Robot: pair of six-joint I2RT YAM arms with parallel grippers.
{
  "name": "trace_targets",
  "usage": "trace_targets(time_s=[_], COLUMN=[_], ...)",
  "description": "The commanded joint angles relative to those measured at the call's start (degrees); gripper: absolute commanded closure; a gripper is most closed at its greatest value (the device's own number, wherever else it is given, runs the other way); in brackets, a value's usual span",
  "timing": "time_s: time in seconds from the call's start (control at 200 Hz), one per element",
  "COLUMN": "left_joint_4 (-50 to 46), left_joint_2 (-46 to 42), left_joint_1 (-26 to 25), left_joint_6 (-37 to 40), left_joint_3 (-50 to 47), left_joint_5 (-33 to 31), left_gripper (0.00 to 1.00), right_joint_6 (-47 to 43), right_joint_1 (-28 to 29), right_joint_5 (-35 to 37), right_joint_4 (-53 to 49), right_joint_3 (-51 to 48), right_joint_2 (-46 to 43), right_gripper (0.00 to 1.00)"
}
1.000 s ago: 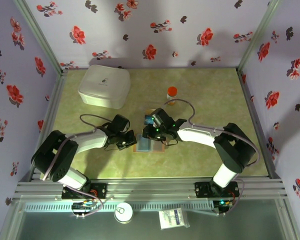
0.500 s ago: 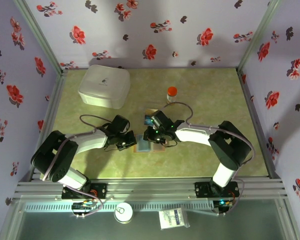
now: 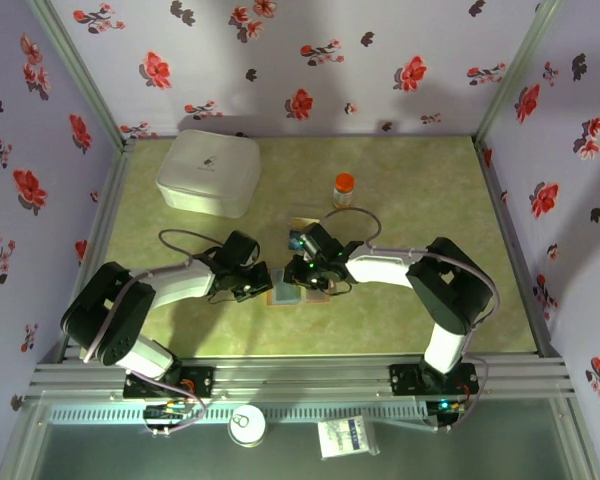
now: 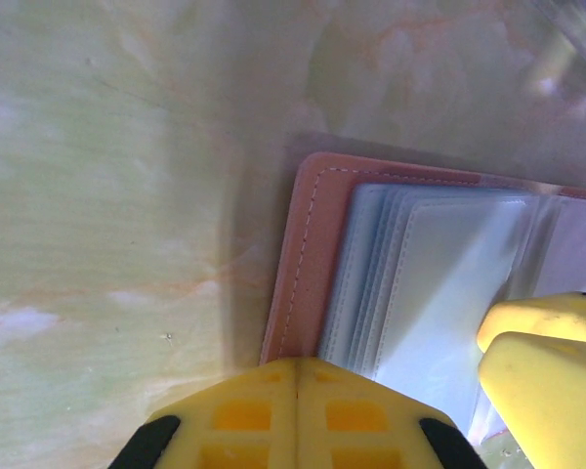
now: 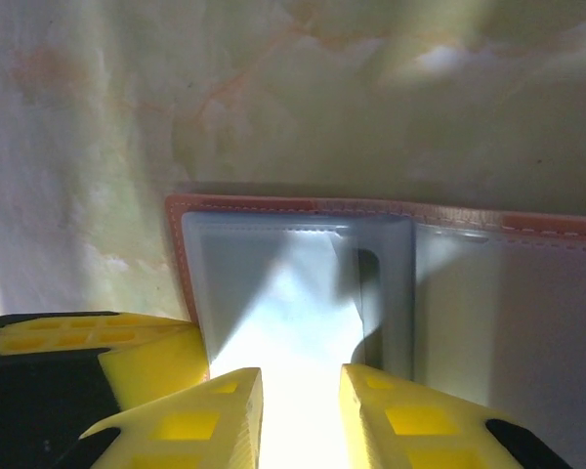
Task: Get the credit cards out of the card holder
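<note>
The table (image 3: 420, 200) is a smooth slab, pale green with marble-like veins. At its far left stands a white box (image 3: 208, 172), rounded at the corners and lidded.

Near the middle, between the two arms, the holder (image 4: 295, 256) lies open and flat on the table. It is a thin rectangle with a brown, leather-like border, a pale stitched seam and rounded corners. Inside sits a stack of clear, glossy plastic sleeves (image 4: 439, 283); whether any holds a card cannot be told.

The left gripper (image 4: 298, 379) has its yellow, ribbed fingers pressed fully together with nothing between them, over the holder's near edge by one corner. The right gripper (image 5: 298, 396) is over the same half of the holder, fingers a narrow gap apart with a bright, pale sleeve (image 5: 283, 293) running into that gap. Whether they pinch it cannot be told.

A small bottle (image 3: 344, 188) with an orange cap stands upright behind the holder, apart from it.
</note>
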Motion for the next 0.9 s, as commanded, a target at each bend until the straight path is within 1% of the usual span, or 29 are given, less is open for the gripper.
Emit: trace_targets(time_s=[0.0, 0.15, 0.73, 0.895], left_joint_4=[-3.5, -4.3, -5.8, -6.3], left_joint_2=[0.6, 0.4, 0.2, -2.0], left_joint_1=[-0.3, -0.3, -0.3, -0.4], left_joint_6=[0.6, 0.9, 1.6, 1.4], left_joint_3=[0.3, 0.4, 1.2, 1.5], left_joint_5=[-2.6, -3.0, -3.8, -4.5], left_gripper=[1.0, 1.0, 0.99, 0.99], right_joint_6=[-1.8, -2.3, -3.6, -3.6], right_joint_1=[0.5, 0.5, -0.1, -0.1], right_joint_5=[1.5, 2.9, 3.9, 3.8], right_joint_4=[-4.8, -5.7, -8.2, -8.1], right_joint_3=[1.6, 1.5, 1.4, 1.3], right_joint_2=[0.6, -0.3, -1.8, -2.0], right_gripper=[0.72, 0.72, 0.74, 0.75])
